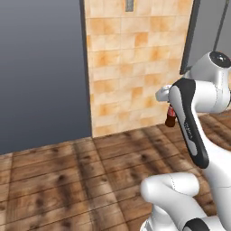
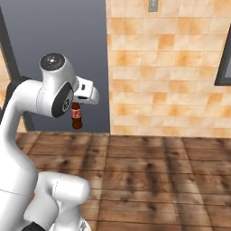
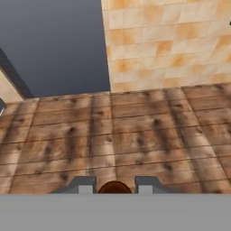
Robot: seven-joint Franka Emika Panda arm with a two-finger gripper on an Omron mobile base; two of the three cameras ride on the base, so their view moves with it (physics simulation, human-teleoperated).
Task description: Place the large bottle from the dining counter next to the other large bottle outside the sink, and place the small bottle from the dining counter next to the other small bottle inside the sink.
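The small bottle, dark brown with a red label, hangs upright from my gripper, well above the floor. From the left base view the small bottle peeks out just left of my forearm, under the gripper. In the hand view the bottle's brown top sits between the two fingertips, with the gripper shut on it. The large bottle, the dining counter and the sink are out of view.
A wooden plank floor stretches ahead. Beyond it stand a tan tiled wall and a dark grey wall panel to its left. A dark frame shows at the right edge.
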